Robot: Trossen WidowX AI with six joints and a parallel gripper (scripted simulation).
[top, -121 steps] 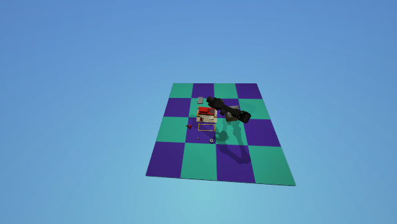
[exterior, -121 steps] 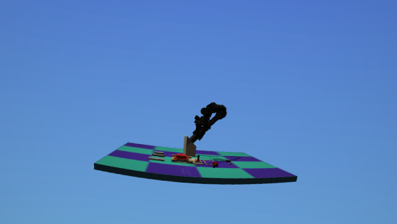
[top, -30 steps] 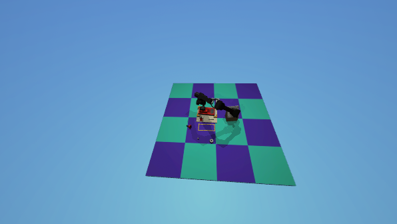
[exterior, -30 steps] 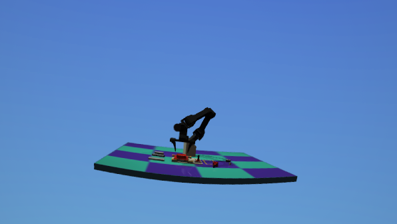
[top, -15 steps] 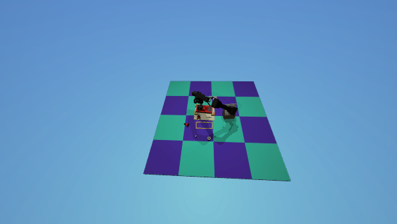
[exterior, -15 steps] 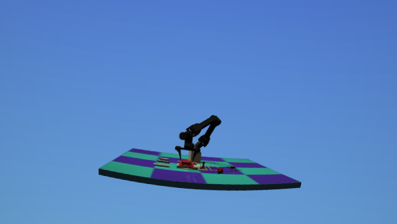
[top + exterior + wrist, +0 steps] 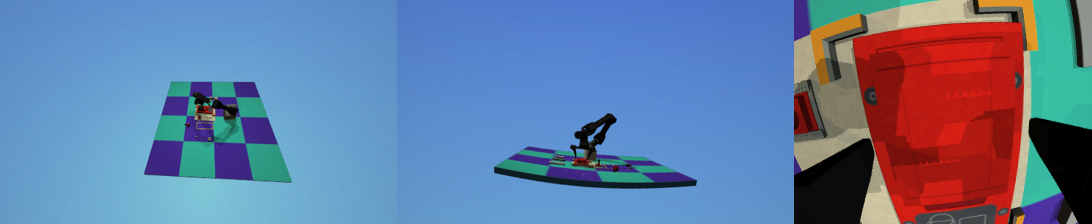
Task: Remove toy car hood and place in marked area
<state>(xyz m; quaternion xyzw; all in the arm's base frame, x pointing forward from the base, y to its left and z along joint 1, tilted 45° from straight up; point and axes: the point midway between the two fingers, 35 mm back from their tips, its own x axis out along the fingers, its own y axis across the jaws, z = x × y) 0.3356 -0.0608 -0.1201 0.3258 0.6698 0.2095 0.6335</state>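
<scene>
The toy car (image 7: 209,107) (image 7: 581,161) (image 7: 862,60) is red and lies on a beige plate (image 7: 204,119) (image 7: 844,117). Its hood (image 7: 929,120), a red panel with a thin outline, is on the car, partly under shadow. My gripper (image 7: 583,157) (image 7: 952,137) is open and empty, pointing down over the car. In the wrist view one fingertip is beyond each long side of the hood, with a gap to it. Contact cannot be told from the top and exterior views. The marked area (image 7: 196,125) is a yellow outlined rectangle beside the plate, with nothing visible in it.
Orange corner brackets (image 7: 820,55) (image 7: 1031,25) stand around the car. A red part in a grey socket (image 7: 804,112) is on the plate. A loose red part (image 7: 187,125) (image 7: 615,169) and a ring-shaped part (image 7: 209,139) lie on the table. Grey blocks (image 7: 557,163) (image 7: 1085,30) lie on the car's other side.
</scene>
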